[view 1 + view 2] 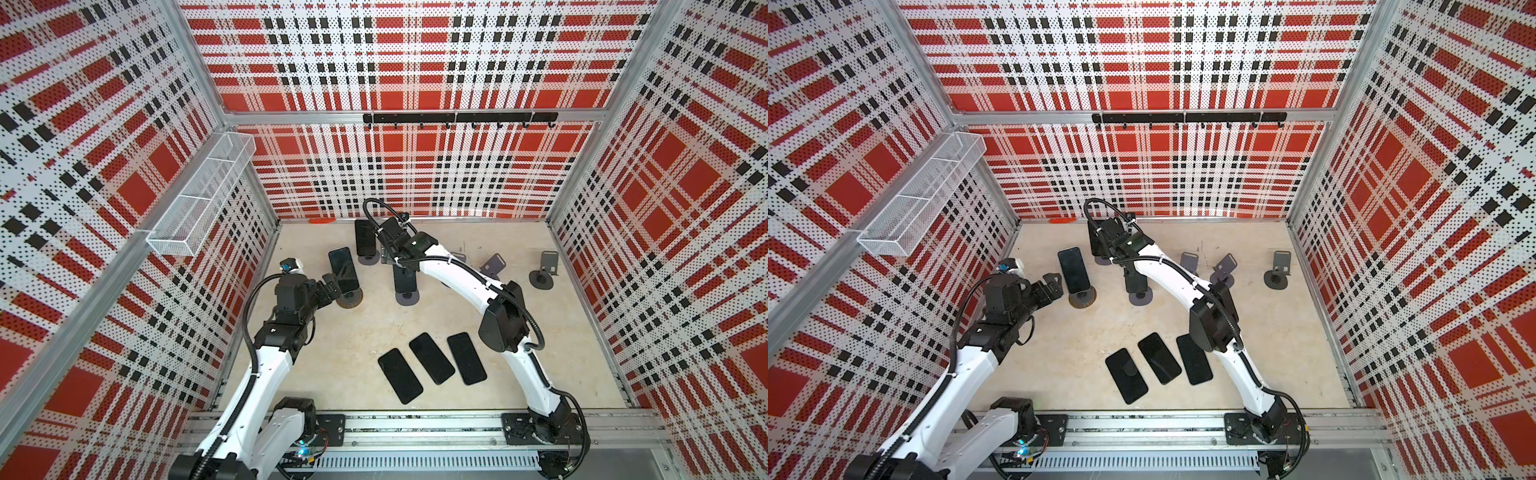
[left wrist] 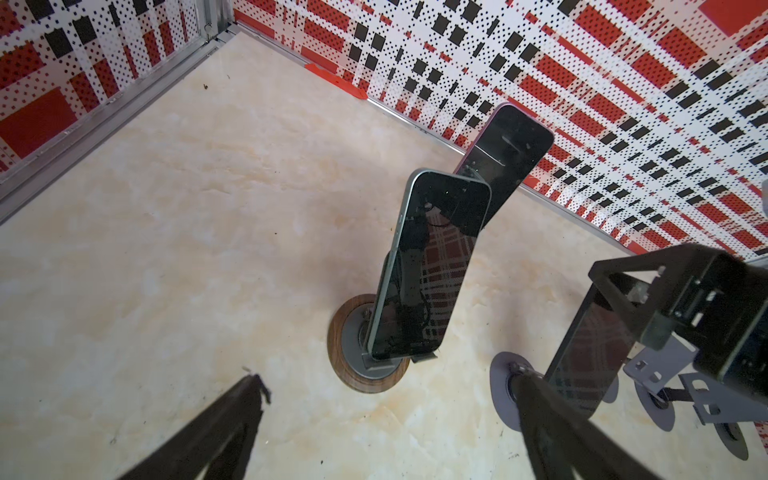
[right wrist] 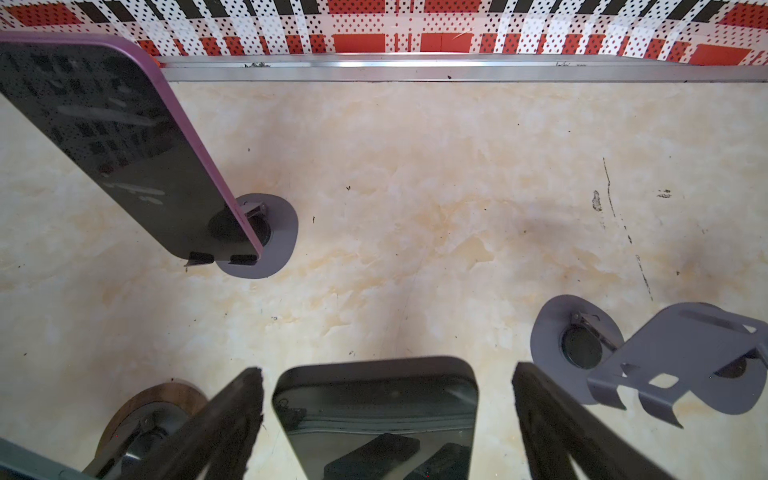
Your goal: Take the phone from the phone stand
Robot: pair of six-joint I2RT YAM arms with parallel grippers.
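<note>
One wire basket (image 1: pixel 199 195): mounted high at the far left.
Left gripper (image 2: pixel 389 376): jaws spread wide with nothing between them; just beside the left edge of the left phone (image 1: pixel 343 270) in both top views.
Left phone: leans back on a wood-based stand (image 1: pixel 350 298), screen dark.
Far phone (image 1: pixel 365 237): purple-edged, propped on a grey stand (image 1: pixel 368 259) at the far side, just right of the left phone.
Right gripper (image 3: pixel 388 372): reaches left across the middle; jaws parted astride the top edge of the middle phone (image 3: pixel 376 399), a gap on each side, nothing clamped.
Middle phone: seated on the middle stand (image 1: pixel 407 297), centre of the floor (image 1: pixel 540 353), nearer than the far phone.
Three flat phones (image 1: pixel 400 375) (image 1: pixel 432 358) (image 1: pixel 466 358): side by side on the near floor, centre.
Three empty stands (image 1: pixel 1188 264) (image 1: pixel 1223 270) (image 1: pixel 1278 270): in a row on the far right, well apart from the flat phones.
</note>
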